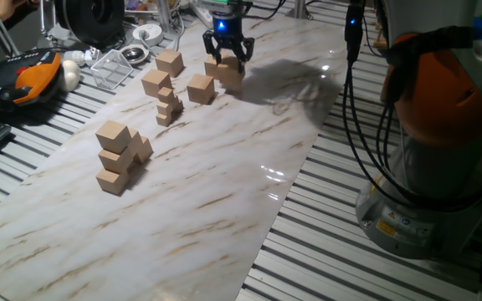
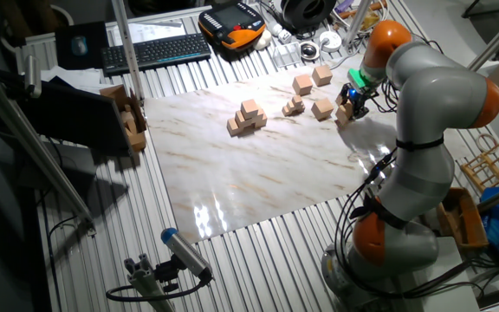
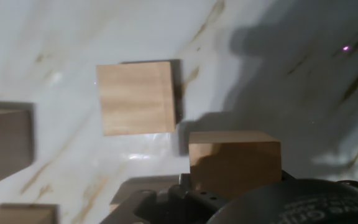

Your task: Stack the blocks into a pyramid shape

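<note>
A stepped pile (image 1: pixel 120 156) of tan blocks stands near the left edge of a marble-patterned board (image 1: pixel 224 201), 1 block on top of a wider base; the exact count is hard to read. Farther back, 3 loose blocks lie well apart from the pile: 1 at the rear (image 1: pixel 169 63), 1 left (image 1: pixel 155 83) and 1 right (image 1: pixel 200 89), with a cluster of much smaller cubes (image 1: pixel 169 106) between them and the pile. The gripper (image 1: pixel 228 55) hangs low over 2 more blocks (image 1: pixel 227 72) at the board's far end; in the hand view, 1 block (image 3: pixel 234 162) sits right against the fingers and another (image 3: pixel 137 97) lies just beside it. The jaws are clamped on the block against the fingers. The board rests on a table (image 1: pixel 341 226) of ribbed aluminium slats. From the other fixed view, a keyboard (image 2: pixel 155 52) and an orange-and-black pendant (image 2: pixel 232 23) lie beyond the board, and the grey-and-orange arm (image 2: pixel 423 130) rises from the table's right side.
</note>
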Available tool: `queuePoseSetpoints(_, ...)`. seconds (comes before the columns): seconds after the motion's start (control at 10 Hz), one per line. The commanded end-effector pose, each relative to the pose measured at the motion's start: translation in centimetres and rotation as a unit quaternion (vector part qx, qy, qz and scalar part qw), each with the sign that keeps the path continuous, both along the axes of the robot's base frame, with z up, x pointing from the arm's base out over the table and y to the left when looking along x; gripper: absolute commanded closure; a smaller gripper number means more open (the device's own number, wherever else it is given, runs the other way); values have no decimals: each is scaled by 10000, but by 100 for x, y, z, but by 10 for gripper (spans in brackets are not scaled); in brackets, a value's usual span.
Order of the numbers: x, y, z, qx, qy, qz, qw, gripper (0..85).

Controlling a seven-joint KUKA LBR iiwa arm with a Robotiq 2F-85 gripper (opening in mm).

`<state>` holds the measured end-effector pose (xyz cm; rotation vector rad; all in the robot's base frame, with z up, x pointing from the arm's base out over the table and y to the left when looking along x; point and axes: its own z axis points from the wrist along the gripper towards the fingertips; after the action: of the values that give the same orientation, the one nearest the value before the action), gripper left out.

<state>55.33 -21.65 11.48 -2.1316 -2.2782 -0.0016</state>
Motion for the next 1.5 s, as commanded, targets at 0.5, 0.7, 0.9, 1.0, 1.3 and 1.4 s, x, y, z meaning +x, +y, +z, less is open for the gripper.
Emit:
queuePoseSetpoints(0.5, 261, -82, 380, -171, -254, 224, 9993, 850)
queuePoseSetpoints(0.7, 376, -110, 292, -149, -323, 192, 9992, 850)
queuePoseSetpoints(0.9, 450, -147, 238, -86, -316, 68, 9994, 850)
queuePoseSetpoints(1.0, 456, -191, 228, 60, -301, 49, 9995, 850)
queuePoseSetpoints(1.3, 476, -253, 136, 174, -325, 83, 9993, 850)
queuePoseSetpoints(1.4, 504, -253, 100, 166, -356, 97, 9992, 850)
